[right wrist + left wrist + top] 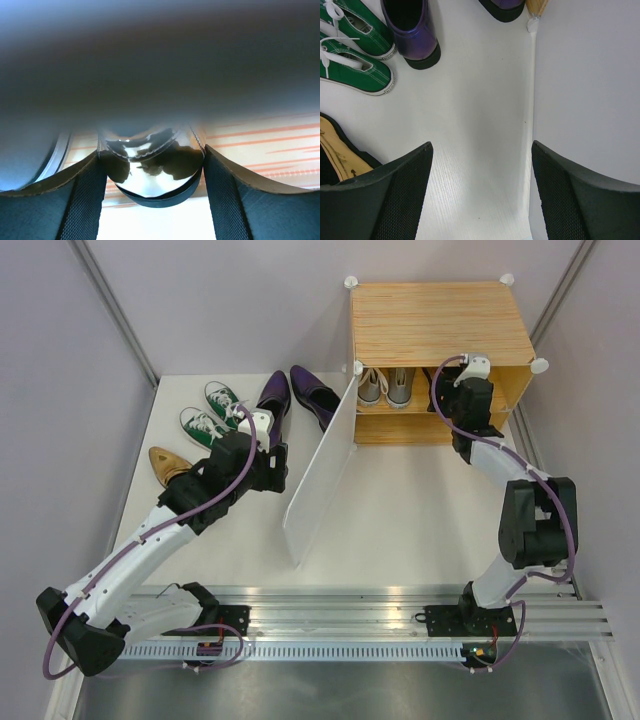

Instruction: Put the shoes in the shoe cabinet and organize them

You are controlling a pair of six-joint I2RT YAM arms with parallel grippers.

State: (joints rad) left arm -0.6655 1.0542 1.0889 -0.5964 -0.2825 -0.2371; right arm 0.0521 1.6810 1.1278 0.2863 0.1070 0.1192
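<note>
The bamboo-grain shoe cabinet (440, 320) stands at the back right with its white door (325, 470) swung open. Grey sneakers (385, 385) sit on its upper shelf. My right gripper (447, 390) reaches into the cabinet opening. In the right wrist view it (151, 167) is shut on the heel of a shiny black shoe (150, 170). My left gripper (275, 462) is open and empty well above the table (480, 195). A gold shoe (168, 462) lies to its left, the green sneakers (210, 412) and purple shoes (273, 392) beyond it.
In the left wrist view the door panel (590, 75) stands close to my right finger. The gold shoe (335, 150), green sneakers (350, 60) and a purple shoe (412, 30) lie to the left and ahead. Walls enclose the table.
</note>
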